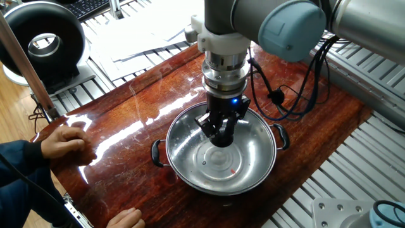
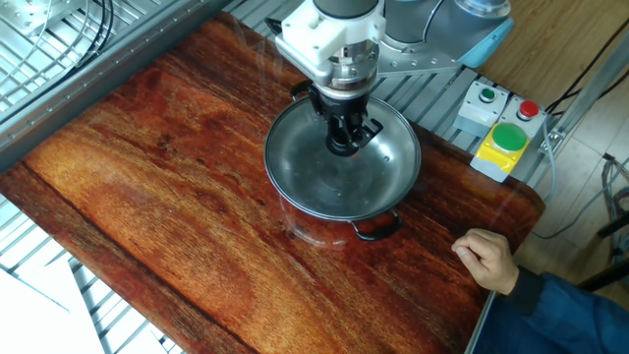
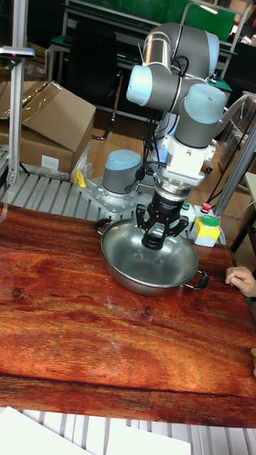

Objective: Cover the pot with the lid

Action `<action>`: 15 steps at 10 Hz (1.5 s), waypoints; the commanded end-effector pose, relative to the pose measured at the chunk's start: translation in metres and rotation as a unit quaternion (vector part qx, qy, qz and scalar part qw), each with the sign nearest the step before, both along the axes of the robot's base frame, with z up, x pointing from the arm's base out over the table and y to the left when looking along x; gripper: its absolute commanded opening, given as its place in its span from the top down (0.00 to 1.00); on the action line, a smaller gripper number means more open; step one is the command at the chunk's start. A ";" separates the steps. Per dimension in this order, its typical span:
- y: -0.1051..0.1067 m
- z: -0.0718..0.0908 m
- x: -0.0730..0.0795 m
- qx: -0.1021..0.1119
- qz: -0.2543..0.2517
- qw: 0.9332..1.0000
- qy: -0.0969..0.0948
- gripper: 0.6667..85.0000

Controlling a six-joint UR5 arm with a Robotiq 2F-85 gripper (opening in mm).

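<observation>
The shiny steel pot (image 1: 262,171) (image 2: 295,211) (image 3: 121,274) stands on the wooden table, its black loop handles out to the sides. Level on the pot's rim lies the clear glass lid (image 1: 221,166) (image 2: 388,162) (image 3: 167,259). My gripper (image 1: 219,134) (image 2: 344,140) (image 3: 153,240) points straight down over the lid's centre. Its fingers converge on the small black knob and hide most of it, so the gripper looks shut on the knob.
A person's hands rest at the table edge (image 1: 62,140) (image 2: 486,258) (image 3: 240,279). A yellow button box (image 2: 503,146) stands beyond the table's far side. A black fan (image 1: 43,41) and papers sit past the other end. Bare wood (image 2: 147,187) spreads beside the pot.
</observation>
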State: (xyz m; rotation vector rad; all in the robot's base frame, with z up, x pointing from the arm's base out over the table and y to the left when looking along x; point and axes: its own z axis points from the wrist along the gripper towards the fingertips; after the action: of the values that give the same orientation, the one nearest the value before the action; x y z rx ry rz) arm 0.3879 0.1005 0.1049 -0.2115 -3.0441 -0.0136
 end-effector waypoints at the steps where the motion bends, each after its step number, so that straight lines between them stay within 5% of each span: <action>1: -0.001 -0.002 0.003 -0.009 -0.003 1.000 -0.001 0.99; 2: 0.001 -0.003 0.002 -0.018 -0.010 1.000 0.002 0.96; 4: 0.007 -0.003 0.010 -0.011 -0.003 1.000 -0.008 0.58; 5: 0.004 0.001 0.012 -0.010 0.006 1.000 -0.007 0.49; 8: 0.001 0.010 0.022 0.006 0.012 1.000 -0.008 0.28; 10: -0.009 0.018 0.023 0.008 0.024 1.000 0.005 0.26; 12: -0.038 0.037 0.028 -0.001 0.042 0.999 0.013 0.33; 13: -0.070 0.047 0.034 -0.025 0.044 0.999 0.017 0.60; 14: -0.095 0.052 0.039 -0.045 0.050 0.998 0.016 0.99; 15: -0.108 0.054 0.044 -0.041 0.053 0.998 0.012 0.99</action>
State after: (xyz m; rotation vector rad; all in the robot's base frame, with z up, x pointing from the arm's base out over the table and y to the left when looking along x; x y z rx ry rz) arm 0.4224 0.0329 0.1440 -0.0853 -3.0315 0.0830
